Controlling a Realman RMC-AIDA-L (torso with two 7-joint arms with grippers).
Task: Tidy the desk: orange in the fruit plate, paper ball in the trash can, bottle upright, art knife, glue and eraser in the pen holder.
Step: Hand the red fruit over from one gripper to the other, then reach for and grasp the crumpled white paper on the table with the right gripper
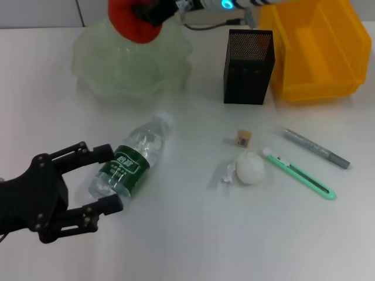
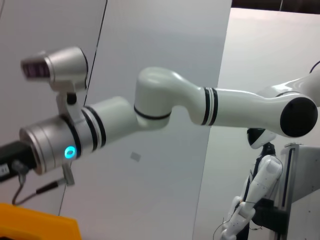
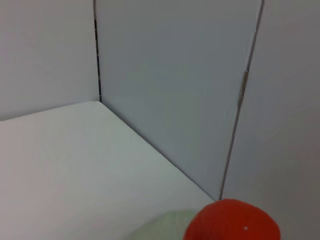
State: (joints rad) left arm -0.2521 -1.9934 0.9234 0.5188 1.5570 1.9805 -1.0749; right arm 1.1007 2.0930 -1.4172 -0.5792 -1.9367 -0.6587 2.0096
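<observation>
My right gripper (image 1: 146, 13) is shut on the red-orange orange (image 1: 126, 24), holding it over the far side of the pale green fruit plate (image 1: 111, 70). The right wrist view shows the orange (image 3: 232, 222) above the plate's rim (image 3: 165, 225). The clear bottle (image 1: 133, 159) with its green label lies on its side at the near left. My left gripper (image 1: 111, 178) is open, and the bottle's base end sits between its fingers. The tan eraser (image 1: 243, 139), white paper ball (image 1: 250, 168), green art knife (image 1: 299, 174) and grey glue stick (image 1: 316, 148) lie on the table's right half. Behind them stand the black mesh pen holder (image 1: 249, 65) and the yellow trash can (image 1: 319, 50).
My right arm (image 2: 170, 105) reaches across the back of the desk, above the pen holder and the trash can's corner (image 2: 35, 224). White wall panels close off the back edge of the table. A scrap of crumpled plastic (image 1: 225, 172) lies beside the paper ball.
</observation>
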